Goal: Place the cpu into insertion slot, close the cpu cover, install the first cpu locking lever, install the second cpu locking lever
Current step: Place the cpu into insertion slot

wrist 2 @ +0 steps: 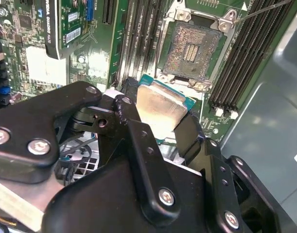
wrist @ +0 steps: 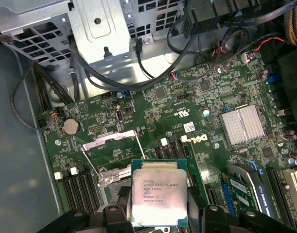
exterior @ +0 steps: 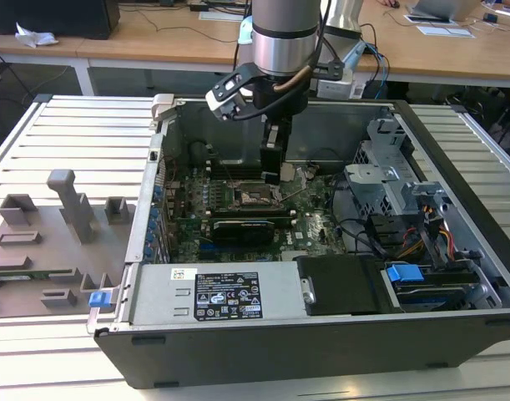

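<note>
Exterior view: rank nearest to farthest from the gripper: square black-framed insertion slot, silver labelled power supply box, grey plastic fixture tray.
Gripper, shut on the silvery square cpu:
1. insertion slot, under it.
2. power supply box, case front.
3. fixture tray, outside the case, the exterior view's left.

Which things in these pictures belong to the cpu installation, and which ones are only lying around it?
Belonging to the job:
the cpu, held by the end effector
the insertion slot, open and empty

Only lying about:
memory slots
coin battery
heatsink
power supply
grey fixture plate
</note>
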